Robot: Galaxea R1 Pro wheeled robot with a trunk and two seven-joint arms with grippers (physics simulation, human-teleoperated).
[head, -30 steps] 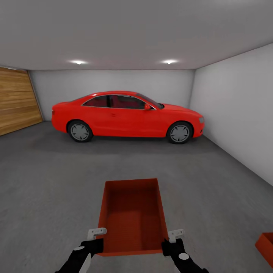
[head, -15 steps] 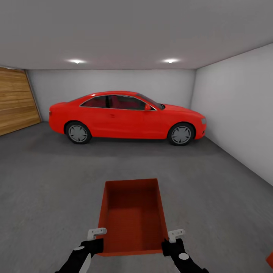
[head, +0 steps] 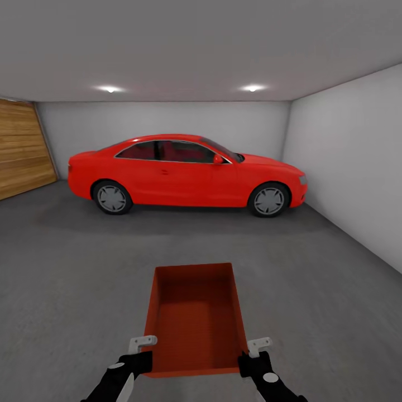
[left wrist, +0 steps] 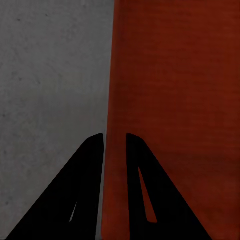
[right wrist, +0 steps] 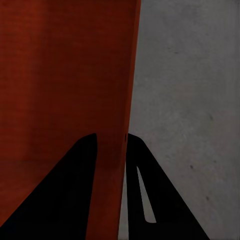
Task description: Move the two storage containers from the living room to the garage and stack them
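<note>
Left claw [head: 144,347] and right claw [head: 252,353] each pinch a side wall of the storage container [head: 195,318], carried above the garage floor [head: 72,279]; the view has moved forward, dropping the other bin from sight, delaying stacking.

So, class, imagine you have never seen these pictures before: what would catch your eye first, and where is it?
First the red car, parked side-on against the far grey wall, with a wooden plank door at the left. Next the orange-red storage container, empty, held low in front of the robot over the dark concrete floor. The left gripper and right gripper each pinch one of its thin long walls near the close end.
</note>
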